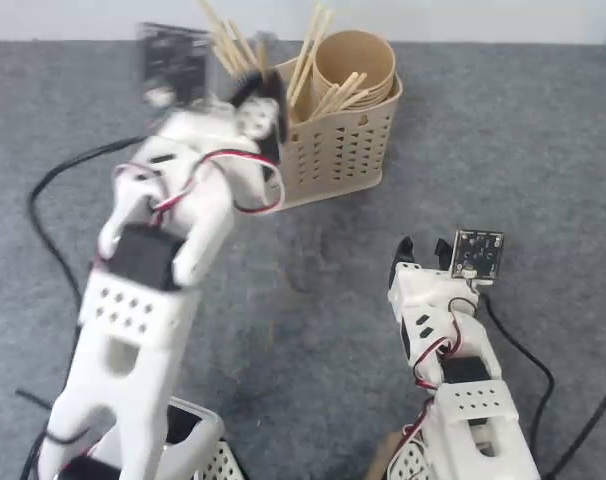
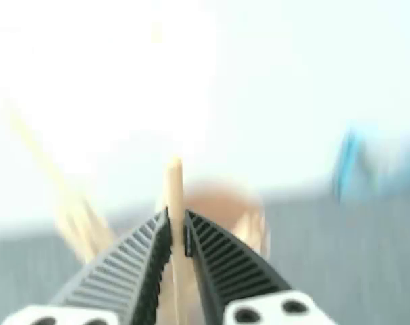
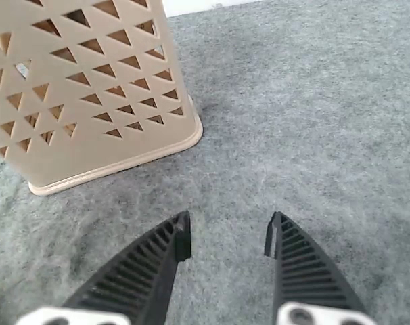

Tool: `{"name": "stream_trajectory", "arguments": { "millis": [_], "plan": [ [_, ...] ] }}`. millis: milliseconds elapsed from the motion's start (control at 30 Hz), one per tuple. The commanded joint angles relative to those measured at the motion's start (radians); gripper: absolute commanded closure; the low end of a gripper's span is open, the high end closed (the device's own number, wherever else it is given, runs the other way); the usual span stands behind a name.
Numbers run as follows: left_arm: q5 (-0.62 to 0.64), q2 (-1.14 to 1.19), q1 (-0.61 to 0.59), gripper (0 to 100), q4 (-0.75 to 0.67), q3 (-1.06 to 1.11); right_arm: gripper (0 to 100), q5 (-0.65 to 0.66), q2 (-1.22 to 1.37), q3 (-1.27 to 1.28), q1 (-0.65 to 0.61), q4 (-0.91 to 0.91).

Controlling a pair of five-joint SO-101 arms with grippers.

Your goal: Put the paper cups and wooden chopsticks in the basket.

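**One chopstick point(image 2: 173, 183) clamped, basket point(image 1: 343, 150) just beyond**

Lower right, the right gripper point(image 3: 226, 233) hangs over grey carpet point(image 1: 503, 150), jaws spread, holding nothing. Upper left of centre, the left gripper point(image 2: 176, 220) pinches that stick, its length running out past the jaw tips. The basket sits just right of it, top centre, paper cup point(image 1: 355, 60) and other chopsticks point(image 1: 308, 55) inside. Left arm's nearer.

White printed-plastic shells on left arm point(image 1: 143, 310), right arm point(image 1: 463, 400). Black servo blocks point(image 1: 143, 255), red-white-black wire looms point(image 1: 253, 207), black cables point(image 1: 35, 205). Fingers point(image 3: 151, 271) black, ribbed, on white mounts point(image 3: 63, 317) with screw holes. Small dark board point(image 1: 477, 253) per wrist, probably camera.
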Motion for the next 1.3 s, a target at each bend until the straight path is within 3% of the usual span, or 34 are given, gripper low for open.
{"name": "stream_trajectory", "arguments": {
  "millis": [0,100,167,767,867,1067,1267],
  "plan": [
    [0.006,-0.143,-0.069,98,-0.287,-0.054,80.8,0.02,-0.015,-0.009,0.008,0.002],
    [0.006,-0.173,-0.106,98,-0.448,-0.054,80.8,0.02,-0.015,-0.009,0.008,0.001],
    [0.006,-0.167,-0.11,98,-0.482,-0.058,80.8,0.02,-0.015,-0.009,0.008,0.001],
    [0.003,0.15,-0.157,98,-0.451,-0.027,80.8,0.02,-0.015,-0.009,0.013,-0.001],
    [0.003,0.15,-0.157,92,-0.437,-0.008,80.8,0.02,-0.015,-0.009,0.013,-0.001],
    [0.011,0.149,-0.181,68,-0.433,0.054,80.8,0.02,-0.015,-0.009,0.015,-0.001],
    [0.012,0.063,-0.242,67,-0.361,0.054,80.8,0.02,-0.015,-0.009,0.015,-0.002]
  ]
}}
